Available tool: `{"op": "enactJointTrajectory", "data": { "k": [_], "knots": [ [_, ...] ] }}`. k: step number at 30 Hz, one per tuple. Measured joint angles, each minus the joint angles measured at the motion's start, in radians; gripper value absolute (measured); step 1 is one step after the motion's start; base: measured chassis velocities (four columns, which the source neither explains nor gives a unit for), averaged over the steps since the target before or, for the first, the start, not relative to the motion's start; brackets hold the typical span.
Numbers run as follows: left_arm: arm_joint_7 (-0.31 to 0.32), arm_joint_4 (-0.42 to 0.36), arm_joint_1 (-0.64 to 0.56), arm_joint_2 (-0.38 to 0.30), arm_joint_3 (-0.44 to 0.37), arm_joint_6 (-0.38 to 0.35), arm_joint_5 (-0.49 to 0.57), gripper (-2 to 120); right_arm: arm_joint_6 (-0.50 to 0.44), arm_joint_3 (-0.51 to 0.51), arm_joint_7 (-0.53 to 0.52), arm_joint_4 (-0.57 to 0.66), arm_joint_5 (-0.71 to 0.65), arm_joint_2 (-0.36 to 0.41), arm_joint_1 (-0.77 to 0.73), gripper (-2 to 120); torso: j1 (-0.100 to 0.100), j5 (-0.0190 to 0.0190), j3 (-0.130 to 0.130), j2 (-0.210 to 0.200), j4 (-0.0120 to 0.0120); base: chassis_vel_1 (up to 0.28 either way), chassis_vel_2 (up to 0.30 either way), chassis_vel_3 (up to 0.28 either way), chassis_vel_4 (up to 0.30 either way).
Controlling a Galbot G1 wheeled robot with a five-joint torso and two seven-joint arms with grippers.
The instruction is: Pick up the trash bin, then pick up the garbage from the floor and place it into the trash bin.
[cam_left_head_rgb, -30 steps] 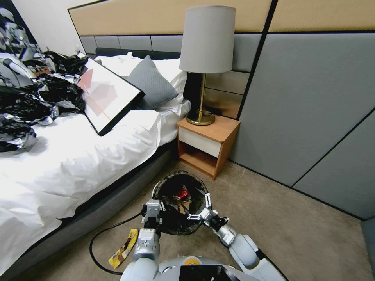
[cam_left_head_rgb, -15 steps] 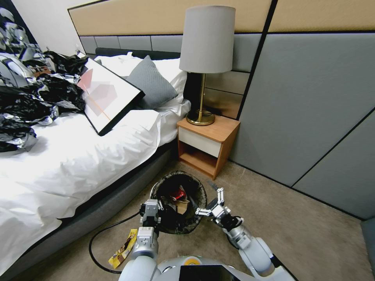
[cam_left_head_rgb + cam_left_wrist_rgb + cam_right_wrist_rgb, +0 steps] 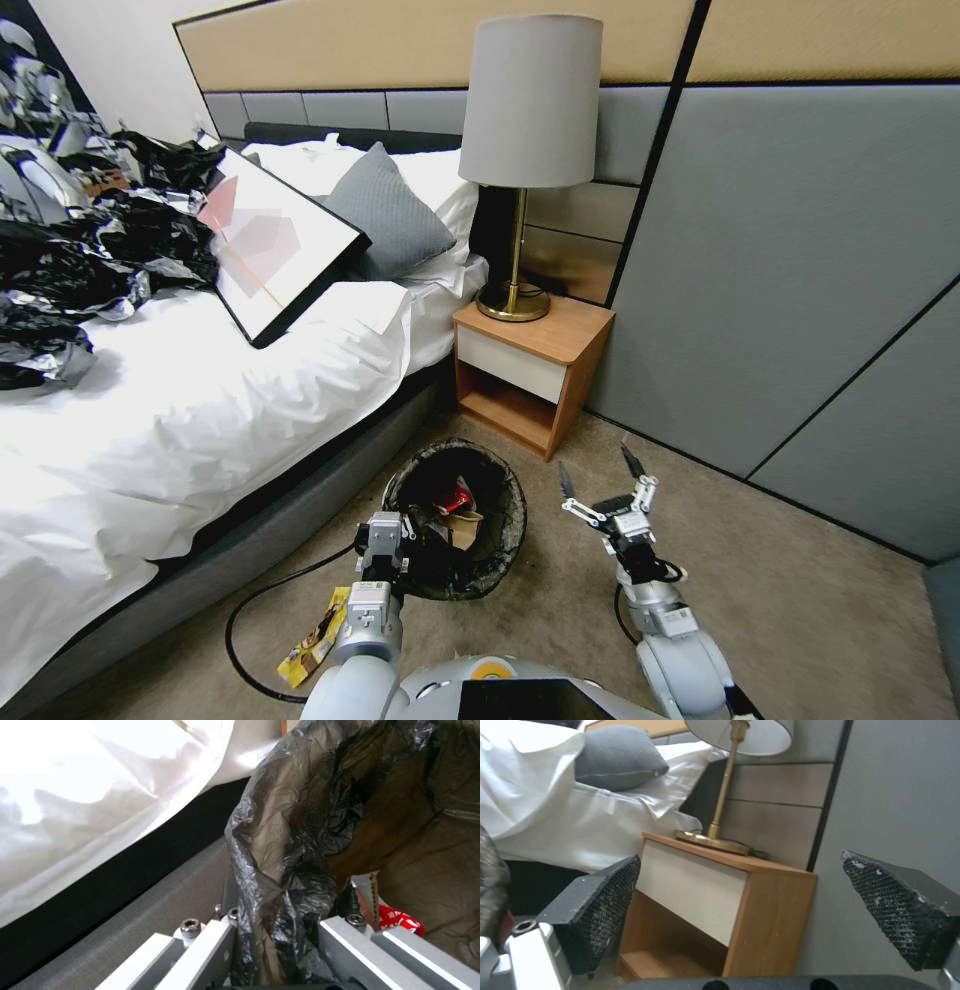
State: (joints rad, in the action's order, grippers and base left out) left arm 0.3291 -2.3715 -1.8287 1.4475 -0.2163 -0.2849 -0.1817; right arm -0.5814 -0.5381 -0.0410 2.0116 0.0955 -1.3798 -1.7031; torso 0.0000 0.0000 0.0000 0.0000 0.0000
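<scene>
beige bedroom carpet [image 3: 800, 600] lies under both arms, with a bed on the robot's left and a wooden nightstand [image 3: 535, 375] ahead. the left gripper [image 3: 385, 545] is clamped on the near rim of the small round white trash bin lined with a crinkled black bag [image 3: 500, 540]; in the left wrist view its metal fingers [image 3: 345, 948] pinch the folded bag edge between them. a crumpled red-and-white pack [image 3: 462, 497] lies inside, just beyond that grip. the right gripper [image 3: 600, 480] hangs beside the bin on its far side from the left gripper, apart from it, released, holding nothing; its black textured pads [image 3: 605, 900] stand wide.

judged from this, the bin is in hand and collecting is under way. a yellow wrapper [image 3: 318, 632] lies on the carpet back beside the left arm, next to a black cable [image 3: 240, 610]. reaching it calls for bringing the free gripper round low, past the bin.

open floor spreads to the right gripper's outer side; the bed frame crowds the left gripper's outer side.
</scene>
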Motion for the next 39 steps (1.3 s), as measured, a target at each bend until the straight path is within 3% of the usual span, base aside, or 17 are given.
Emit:
{"op": "enactJointTrajectory", "data": {
  "k": [17,39],
  "knots": [
    [-0.005,-0.017,-0.006,-0.001,-0.004,-0.009,-0.004,0,0.023,0.005,-0.004,-0.015,-0.017,0.003,0.028,100,0.000,0.0000,0.000,0.000,0.0000,0.017,0.019,0.023,0.024],
    [-0.006,-0.024,-0.014,0.004,-0.009,-0.007,-0.008,0,0.070,0.043,-0.004,0.007,-0.019,0.000,0.071,100,0.000,0.0000,0.000,0.000,0.0000,0.118,0.111,0.115,0.114]
  ]
}}
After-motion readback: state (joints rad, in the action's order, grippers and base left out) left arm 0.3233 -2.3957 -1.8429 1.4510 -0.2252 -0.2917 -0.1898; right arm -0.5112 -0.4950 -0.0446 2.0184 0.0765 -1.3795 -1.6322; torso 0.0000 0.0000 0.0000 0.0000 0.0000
